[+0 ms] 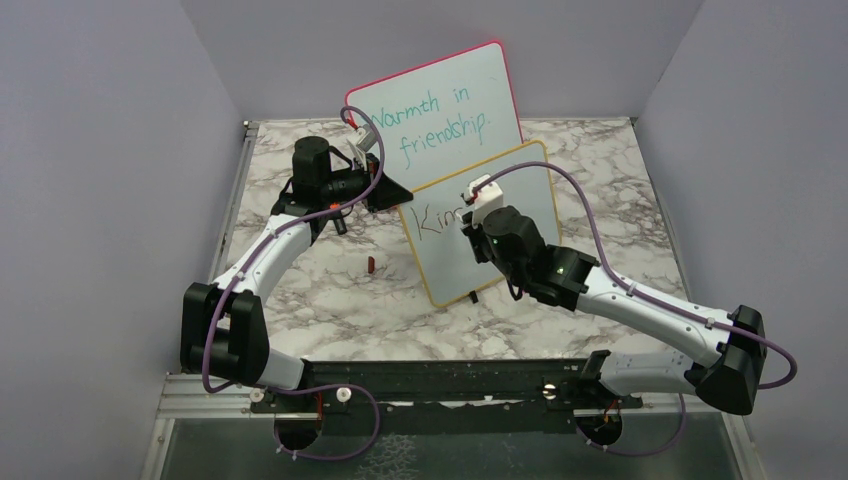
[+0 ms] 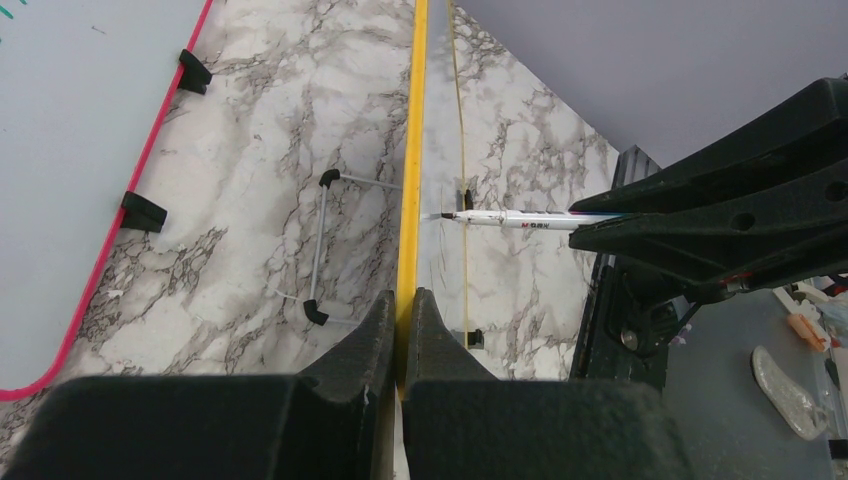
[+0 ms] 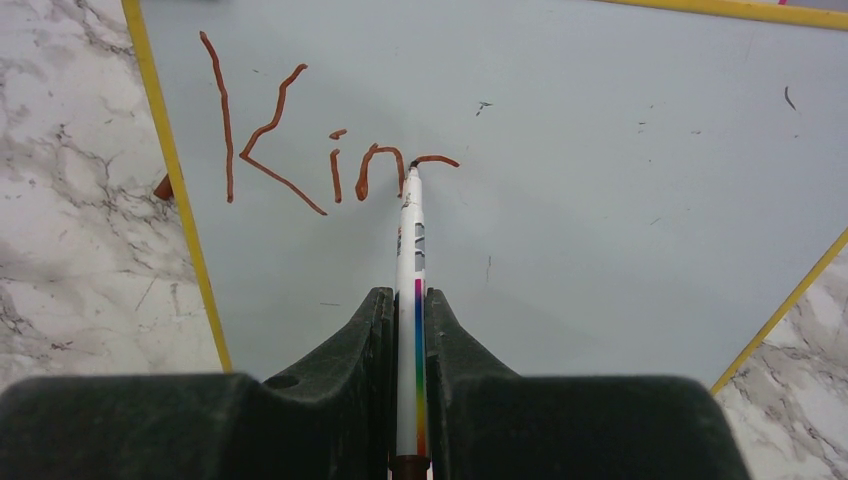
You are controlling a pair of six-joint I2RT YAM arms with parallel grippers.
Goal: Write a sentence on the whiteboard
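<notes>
Three letters of the sentence point(image 3: 337, 175) are written, the rest left, before the right claw point(image 3: 408, 300) clamped on the marker point(image 3: 411, 240), the left claw point(image 2: 405, 305) on the whiteboard point(image 3: 600, 150).

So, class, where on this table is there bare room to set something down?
The table is bare between the whiteboard and its near edge, and right of the whiteboard. It's crowded back left: left hand, pink-framed board.

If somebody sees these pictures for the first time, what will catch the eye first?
Most likely the reddish-brown letters "Kin" on the yellow-framed whiteboard in the middle of the table, with the marker in the right gripper touching its tip to the last stroke. Next comes the left gripper pinching the board's yellow edge, and then the pink-framed board with teal writing standing behind.
</notes>
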